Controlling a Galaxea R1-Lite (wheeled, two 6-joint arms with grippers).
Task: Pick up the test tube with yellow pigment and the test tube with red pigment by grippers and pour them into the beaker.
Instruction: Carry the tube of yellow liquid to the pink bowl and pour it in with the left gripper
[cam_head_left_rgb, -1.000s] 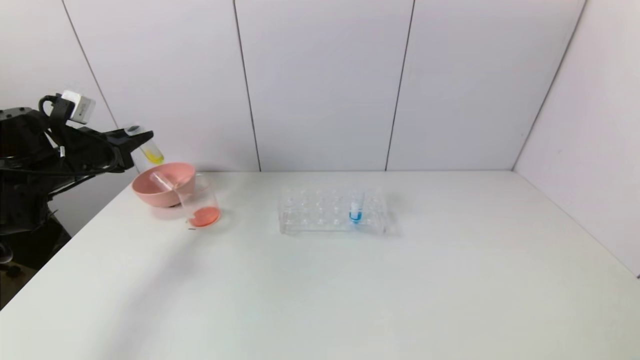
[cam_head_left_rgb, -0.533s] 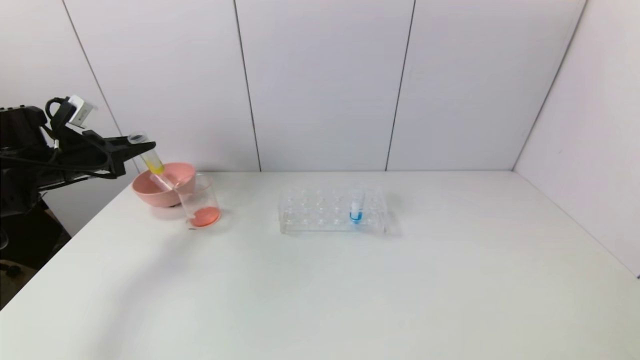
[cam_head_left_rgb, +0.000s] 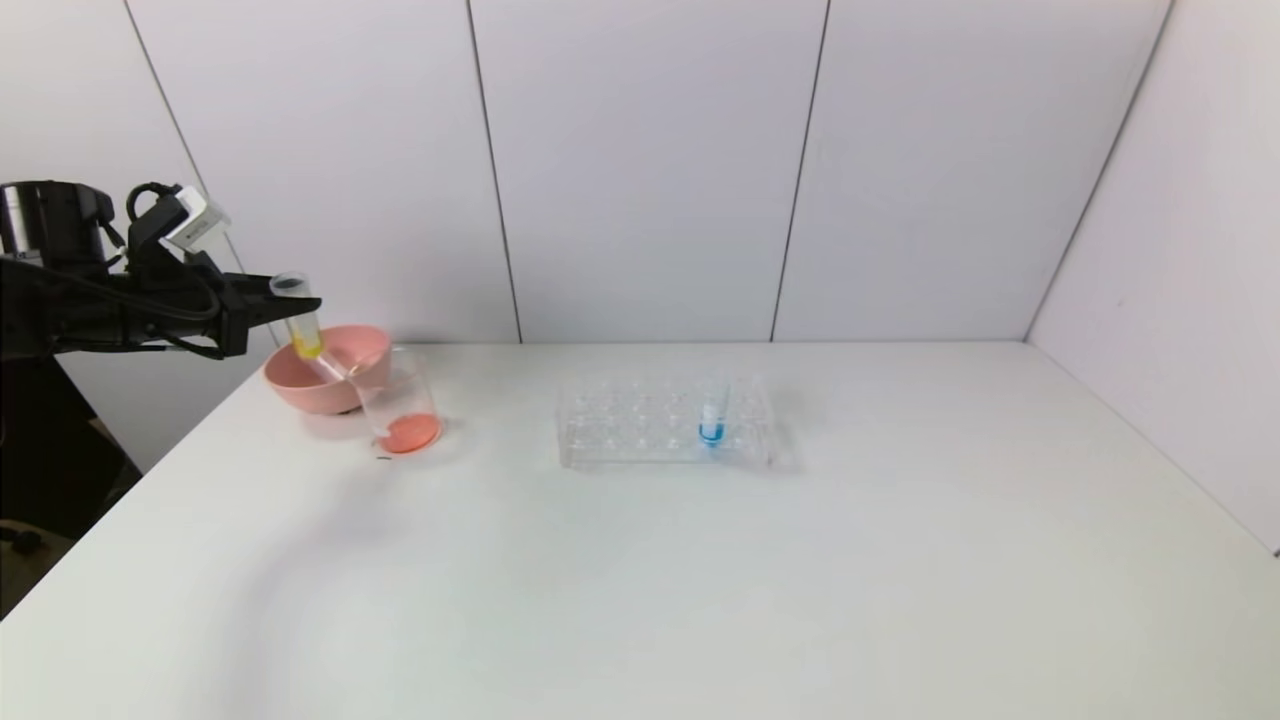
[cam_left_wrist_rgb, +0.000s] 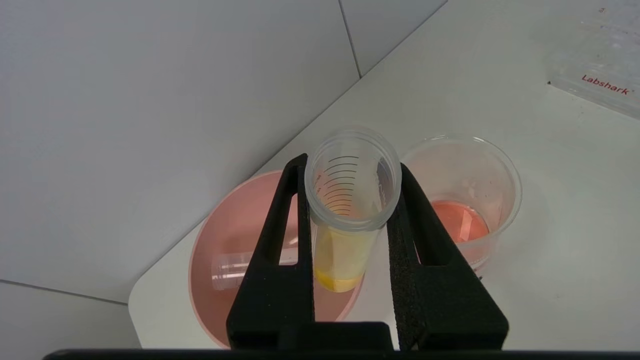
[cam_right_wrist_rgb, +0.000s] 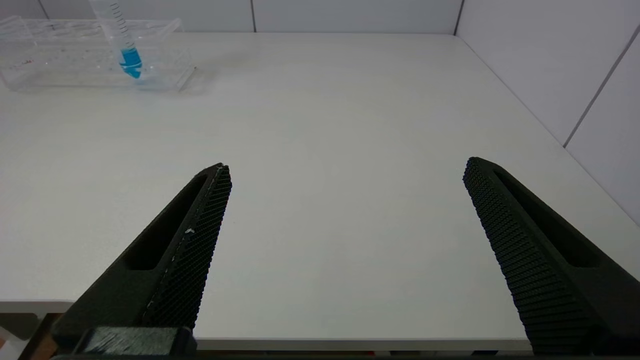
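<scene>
My left gripper is shut on the test tube with yellow pigment. It holds the tube nearly upright, mouth up, over the near rim of the pink bowl. Just right of the bowl stands the beaker, with red-orange liquid at its bottom. The test tube with red pigment is out of view. An empty clear tube lies in the bowl. My right gripper stands open above the table's near edge, holding nothing.
A clear tube rack stands mid-table, with a blue-bottomed tube in it. The wall runs close behind the bowl. The table's left edge lies just left of the bowl.
The left gripper has swung the yellow tube from tilted to nearly upright. It has also moved a little right and down, toward the bowl.
</scene>
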